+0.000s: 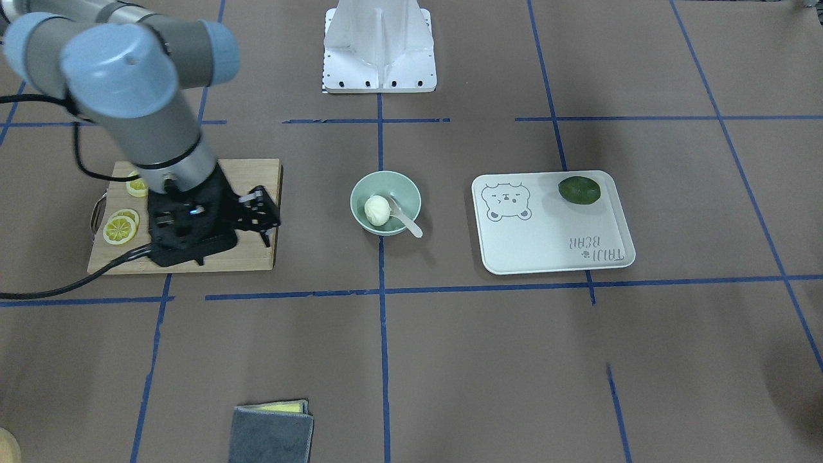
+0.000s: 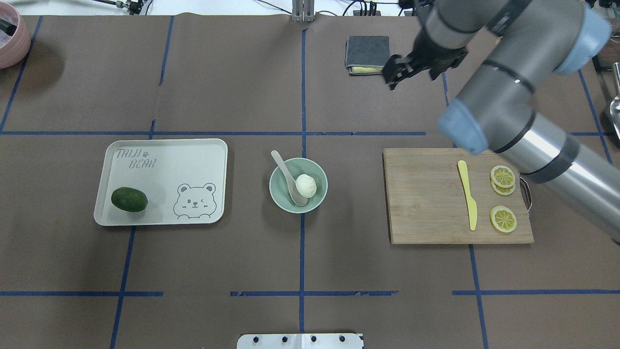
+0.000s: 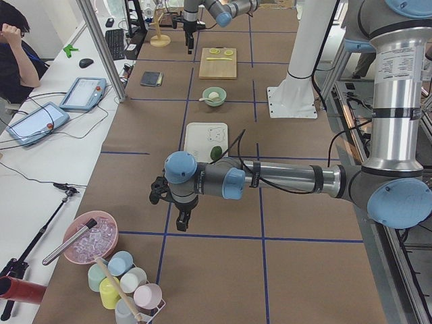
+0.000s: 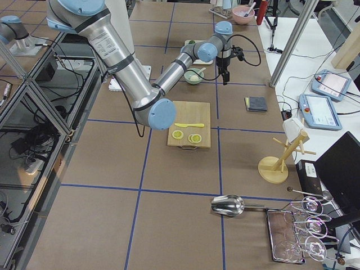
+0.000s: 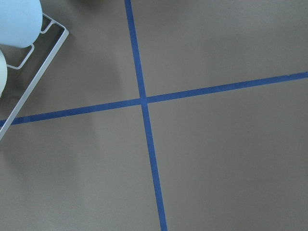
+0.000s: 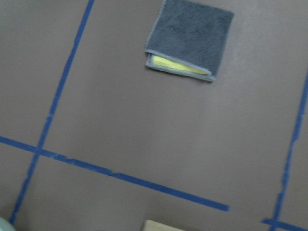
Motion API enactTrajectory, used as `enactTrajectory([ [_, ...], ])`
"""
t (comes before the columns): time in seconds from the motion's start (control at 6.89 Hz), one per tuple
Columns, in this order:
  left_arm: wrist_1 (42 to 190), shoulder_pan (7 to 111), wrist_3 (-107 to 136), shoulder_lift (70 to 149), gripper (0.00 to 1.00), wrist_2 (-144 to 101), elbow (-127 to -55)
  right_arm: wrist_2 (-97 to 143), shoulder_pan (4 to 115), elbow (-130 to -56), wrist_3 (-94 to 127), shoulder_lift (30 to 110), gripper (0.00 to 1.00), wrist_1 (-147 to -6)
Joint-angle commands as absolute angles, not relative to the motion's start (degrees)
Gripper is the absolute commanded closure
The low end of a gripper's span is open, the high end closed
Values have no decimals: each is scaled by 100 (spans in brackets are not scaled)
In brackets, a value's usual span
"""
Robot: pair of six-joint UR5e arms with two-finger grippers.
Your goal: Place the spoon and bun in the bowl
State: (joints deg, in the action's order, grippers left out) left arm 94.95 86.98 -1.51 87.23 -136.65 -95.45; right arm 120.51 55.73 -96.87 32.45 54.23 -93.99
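Observation:
The pale mint-green bowl [image 1: 386,183] [image 2: 285,198] stands at the table's middle. The white bun [image 1: 377,210] [image 2: 306,185] lies inside it. The off-white spoon [image 1: 406,220] [image 2: 286,173] rests in it too, scoop down beside the bun, handle over the rim. My right gripper [image 1: 262,215] [image 2: 393,77] is open and empty, raised off to the bowl's side, near the cutting board and the grey cloth. My left gripper [image 3: 181,224] shows only in the exterior left view, far from the bowl past the tray. It is open.
A white bear tray [image 2: 160,155] holds a dark green lime [image 2: 129,199]. A wooden cutting board [image 2: 421,203] carries a yellow knife [image 2: 468,194] and lemon slices [image 2: 503,219]. A folded grey cloth [image 2: 367,51] lies at the far side. A cup rack [image 3: 125,283] stands by the left arm.

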Motion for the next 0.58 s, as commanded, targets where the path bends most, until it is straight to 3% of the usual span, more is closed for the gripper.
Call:
enactTrajectory([
  [0.0,9449,8692,-149,8771,0,-13658,-9536,12392,6956,-9651,1378,6272,0,-9552],
  [0.44,9361,8736,-167,8657,0,-13658,-9623,12700,8127,-9650,-49,6974,0,-10590],
])
